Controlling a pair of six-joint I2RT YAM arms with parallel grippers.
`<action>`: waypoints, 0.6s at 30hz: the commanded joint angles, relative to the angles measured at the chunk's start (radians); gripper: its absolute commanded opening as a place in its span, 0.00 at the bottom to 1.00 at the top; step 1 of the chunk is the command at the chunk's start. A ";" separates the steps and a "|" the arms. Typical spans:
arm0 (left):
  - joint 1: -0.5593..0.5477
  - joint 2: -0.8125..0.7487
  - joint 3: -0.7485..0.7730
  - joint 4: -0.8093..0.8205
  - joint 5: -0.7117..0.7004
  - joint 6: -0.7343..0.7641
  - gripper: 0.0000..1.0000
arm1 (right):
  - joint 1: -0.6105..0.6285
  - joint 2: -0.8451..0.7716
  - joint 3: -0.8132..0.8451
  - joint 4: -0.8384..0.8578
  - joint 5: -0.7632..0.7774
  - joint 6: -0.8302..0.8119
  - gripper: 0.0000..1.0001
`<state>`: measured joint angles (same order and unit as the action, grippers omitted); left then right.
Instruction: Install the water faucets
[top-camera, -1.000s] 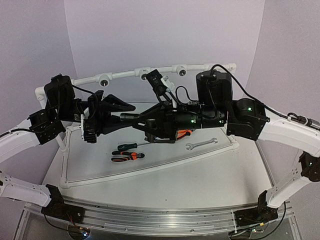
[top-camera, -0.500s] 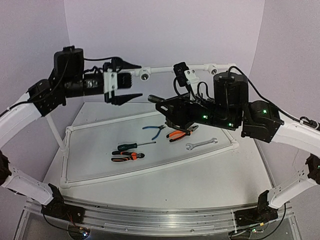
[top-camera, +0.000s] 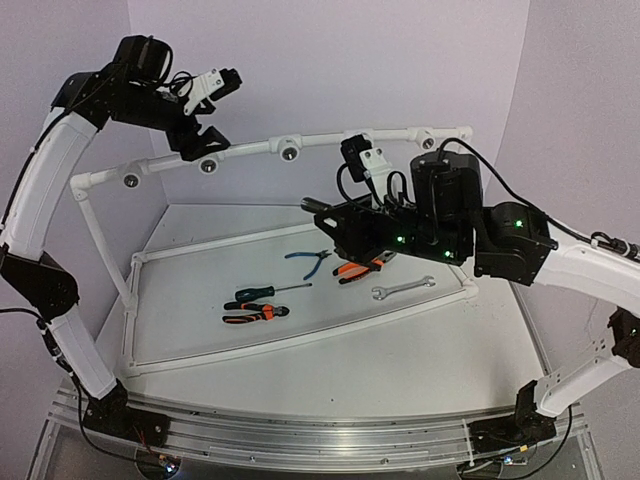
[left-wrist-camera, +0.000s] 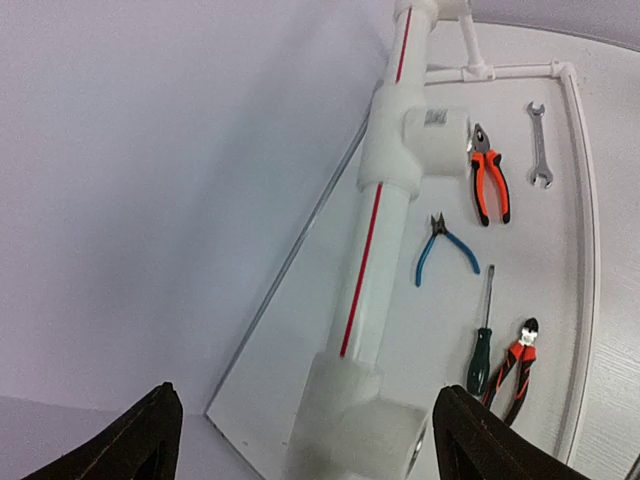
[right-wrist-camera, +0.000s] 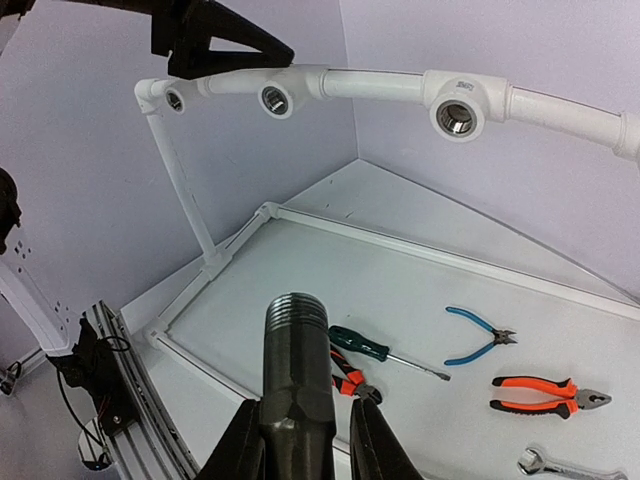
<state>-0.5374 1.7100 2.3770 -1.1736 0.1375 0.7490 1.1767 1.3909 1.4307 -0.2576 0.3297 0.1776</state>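
Beneath gripped faucet (right-wrist-camera: 296, 372), screwdriver (right-wrist-camera: 372, 351), orange pliers (right-wrist-camera: 545, 392), wrench (right-wrist-camera: 562, 467)

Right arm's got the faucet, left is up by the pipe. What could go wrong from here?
The faucet sticks far out of the right gripper; meeting a pipe opening off-axis, it could cross-thread or slip. The open left gripper hangs over the pipe and may block the approach.

Some robotics lab test booth, I'd say: bare lilac walls (top-camera: 330, 60), white table (top-camera: 400, 350), mock pipe (left-wrist-camera: 372, 235), pliers (top-camera: 355, 268) and wrench (top-camera: 402, 289) laid out.
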 joint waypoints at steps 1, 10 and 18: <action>0.065 -0.059 0.026 -0.169 0.057 -0.029 0.89 | -0.002 0.012 0.059 0.035 0.012 -0.022 0.00; 0.286 -0.032 0.026 -0.247 0.105 0.045 0.89 | -0.002 0.059 0.093 0.031 -0.016 -0.040 0.00; 0.336 -0.043 -0.086 -0.254 0.151 0.089 0.89 | -0.002 0.051 0.075 0.031 -0.022 -0.027 0.00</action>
<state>-0.2027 1.6963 2.3632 -1.3416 0.2243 0.8076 1.1767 1.4578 1.4708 -0.2648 0.3099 0.1497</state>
